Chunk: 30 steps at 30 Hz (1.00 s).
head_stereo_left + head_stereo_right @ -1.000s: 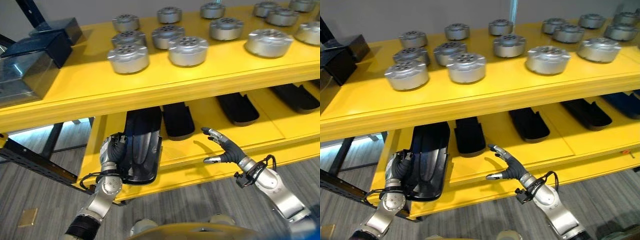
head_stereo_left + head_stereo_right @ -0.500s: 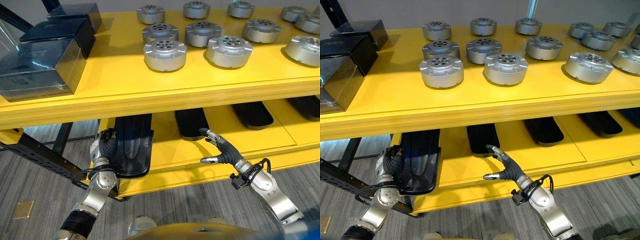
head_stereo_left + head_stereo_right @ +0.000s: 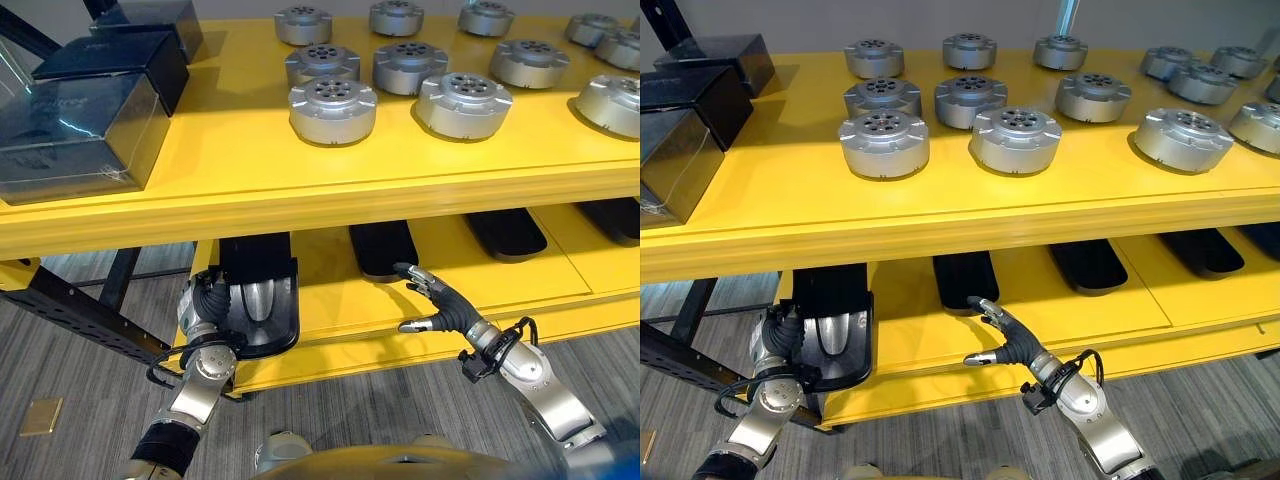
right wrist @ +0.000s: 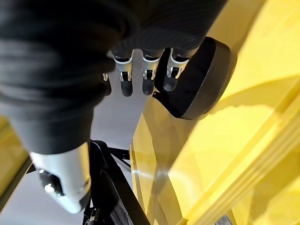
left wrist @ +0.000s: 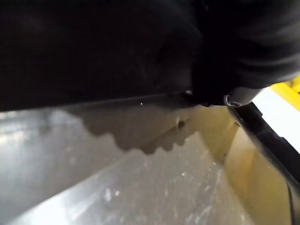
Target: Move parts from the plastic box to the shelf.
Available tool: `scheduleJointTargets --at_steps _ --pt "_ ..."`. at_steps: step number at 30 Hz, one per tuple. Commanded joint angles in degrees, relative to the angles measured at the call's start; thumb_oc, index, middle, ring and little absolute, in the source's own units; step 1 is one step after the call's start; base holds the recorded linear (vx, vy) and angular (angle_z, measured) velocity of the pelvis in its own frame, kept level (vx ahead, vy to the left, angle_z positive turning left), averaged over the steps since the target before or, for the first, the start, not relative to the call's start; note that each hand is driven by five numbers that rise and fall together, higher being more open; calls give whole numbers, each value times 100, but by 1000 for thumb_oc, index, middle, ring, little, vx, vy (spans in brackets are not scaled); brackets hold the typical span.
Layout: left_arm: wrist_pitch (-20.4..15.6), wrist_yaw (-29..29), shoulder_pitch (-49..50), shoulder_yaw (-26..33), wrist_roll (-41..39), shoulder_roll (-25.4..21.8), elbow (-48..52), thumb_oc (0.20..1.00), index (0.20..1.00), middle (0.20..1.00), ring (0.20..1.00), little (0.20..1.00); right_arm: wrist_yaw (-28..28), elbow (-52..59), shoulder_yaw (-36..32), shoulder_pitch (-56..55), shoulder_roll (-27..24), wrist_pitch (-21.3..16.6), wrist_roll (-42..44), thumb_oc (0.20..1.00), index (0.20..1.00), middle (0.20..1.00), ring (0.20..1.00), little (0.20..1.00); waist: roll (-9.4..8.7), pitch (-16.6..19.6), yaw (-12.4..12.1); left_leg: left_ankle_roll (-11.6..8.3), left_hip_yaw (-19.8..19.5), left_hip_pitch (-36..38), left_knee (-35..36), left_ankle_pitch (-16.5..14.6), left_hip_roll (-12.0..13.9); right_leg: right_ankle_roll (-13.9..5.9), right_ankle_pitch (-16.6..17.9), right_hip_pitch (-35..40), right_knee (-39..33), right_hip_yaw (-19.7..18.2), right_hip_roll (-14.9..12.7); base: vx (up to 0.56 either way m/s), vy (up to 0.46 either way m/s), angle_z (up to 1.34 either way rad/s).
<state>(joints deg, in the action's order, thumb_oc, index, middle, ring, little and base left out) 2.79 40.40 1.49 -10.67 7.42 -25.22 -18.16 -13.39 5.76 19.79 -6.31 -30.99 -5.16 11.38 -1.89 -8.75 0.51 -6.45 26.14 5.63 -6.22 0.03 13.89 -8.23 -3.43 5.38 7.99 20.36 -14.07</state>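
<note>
Bright yellow two-tier shelf (image 3: 250, 190) showing a plain, even coat, round silver-grey metal parts (image 3: 332, 108) gleaming with dark hole patterns on top, glossy black plastic trays (image 3: 383, 246) lying matte-dark below — dark translucent boxes (image 3: 80, 135) glinting, grey striped carpet floor (image 3: 70, 385) running underneath.

- The long black moulded plastic part (image 3: 258, 305) on the lower level of the yellow shelf (image 3: 330, 300) has its far end hidden under the upper board.
- The left hand (image 3: 207, 308) is at that part's left edge; its fingertips are hidden behind it.
- The left wrist view is too dark and close to resolve the fingers.
- The black plastic trays (image 3: 505, 230) further right are half covered by the upper board.
</note>
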Motion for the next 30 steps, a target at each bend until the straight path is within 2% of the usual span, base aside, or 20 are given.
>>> scheduleJointTargets --at_steps 1,15,30 --pt "-109 455 -651 185 172 -194 -75 200 200 200 200 200 -53 423 -41 300 54 -107 -5 1000 1000 1000 1000 1000 10 91 1 -9 -568 -123 -407 -41 247 -24 -316 27 468 -86 36 54 17 -5" --pt "90 719 -740 361 110 -231 -724 200 200 200 200 200 -350 501 -132 85 -23 65 -51 1000 1000 1000 1000 1000 28 108 152 -19 -451 -88 -521 -66 343 -33 -325 -7 550 -152 -16 46 17 -6" --pt "237 1012 -831 387 449 -442 -1087 200 200 200 200 200 -514 590 -207 -62 -102 170 -41 1000 1000 1000 1000 1000 42 62 231 -18 -397 -183 -689 -116 436 -58 -379 -117 720 -181 -75 45 12 -2"
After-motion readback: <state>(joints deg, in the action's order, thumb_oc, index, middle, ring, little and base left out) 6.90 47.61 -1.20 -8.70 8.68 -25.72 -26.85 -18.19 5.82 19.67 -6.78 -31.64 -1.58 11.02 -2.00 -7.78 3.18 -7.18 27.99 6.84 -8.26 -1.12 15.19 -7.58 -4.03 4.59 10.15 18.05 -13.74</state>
